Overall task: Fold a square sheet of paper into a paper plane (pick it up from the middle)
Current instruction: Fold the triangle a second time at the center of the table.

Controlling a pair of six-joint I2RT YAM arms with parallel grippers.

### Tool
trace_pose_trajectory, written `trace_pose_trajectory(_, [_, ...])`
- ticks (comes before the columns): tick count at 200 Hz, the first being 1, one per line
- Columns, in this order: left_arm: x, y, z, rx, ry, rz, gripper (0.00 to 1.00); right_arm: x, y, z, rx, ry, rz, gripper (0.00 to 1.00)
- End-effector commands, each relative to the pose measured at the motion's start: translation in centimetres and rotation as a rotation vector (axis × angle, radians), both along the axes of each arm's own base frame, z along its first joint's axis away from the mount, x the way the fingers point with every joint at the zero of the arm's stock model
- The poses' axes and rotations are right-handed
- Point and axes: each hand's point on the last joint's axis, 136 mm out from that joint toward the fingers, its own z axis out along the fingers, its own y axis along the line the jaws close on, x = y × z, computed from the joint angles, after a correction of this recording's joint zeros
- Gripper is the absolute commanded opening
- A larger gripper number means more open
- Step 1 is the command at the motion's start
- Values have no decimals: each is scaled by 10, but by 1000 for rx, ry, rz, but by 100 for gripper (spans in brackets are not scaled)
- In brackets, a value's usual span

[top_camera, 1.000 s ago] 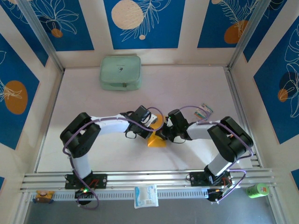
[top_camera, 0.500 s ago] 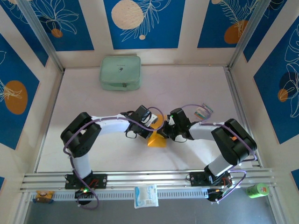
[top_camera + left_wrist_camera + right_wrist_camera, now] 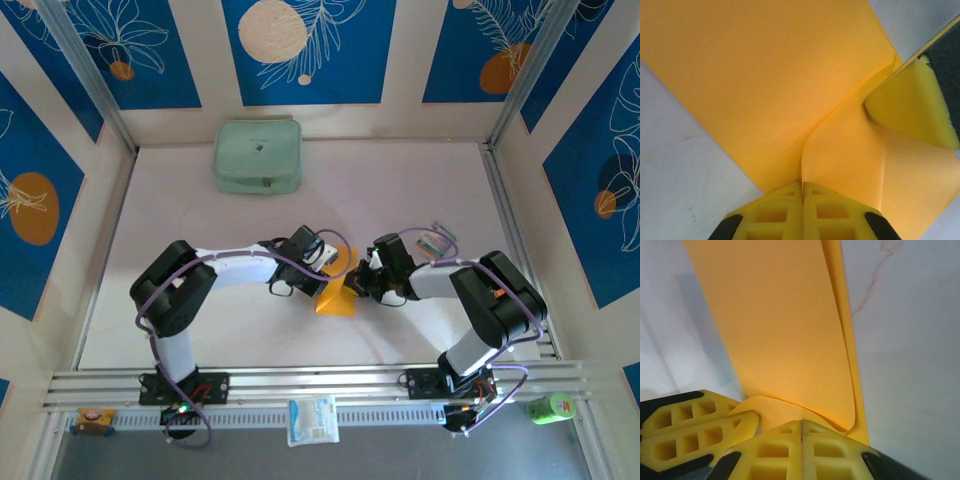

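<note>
The square sheet of paper (image 3: 335,300) is orange-yellow and partly folded, lying on the white table between my two grippers. In the left wrist view a flap of the paper (image 3: 765,75) stands up, and its edge runs into the closed seam of my left gripper (image 3: 802,186), which is shut on it. A finger of the right gripper (image 3: 912,110) presses in from the upper right. In the right wrist view the paper (image 3: 775,325) curls over just ahead of my right gripper (image 3: 802,424), whose jaws are shut with their tips against the fold. The left gripper's fingers (image 3: 690,432) sit beside it. From above, the left gripper (image 3: 324,284) and right gripper (image 3: 353,290) nearly touch.
A pale green zipped pouch (image 3: 258,156) lies at the back of the table. A small striped card (image 3: 437,240) rests behind the right arm. A white-and-blue packet (image 3: 313,420) and a green object (image 3: 550,407) sit off the front rail. Walls close in on three sides.
The right arm's wrist has shifted a little to the right, drawing back along the paper. The left arm and the paper have hardly moved. Both grippers stayed shut.
</note>
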Motion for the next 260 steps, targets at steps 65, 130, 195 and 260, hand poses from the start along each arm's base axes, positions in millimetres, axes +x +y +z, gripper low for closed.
trace_pose_trajectory(65, [-8,11,-15,52,46,-14,0,10,-17,-2,-5,17,-11,2])
trace_pose_trajectory(130, [-8,12,-15,53,44,-12,0,4,-31,-12,-14,54,-62,2])
trace_pose_trajectory(195, [-8,12,-15,53,46,-12,0,14,1,37,68,-52,41,3])
trace_pose_trajectory(260, [-9,12,-16,51,48,-14,0,-8,18,-4,11,35,71,2])
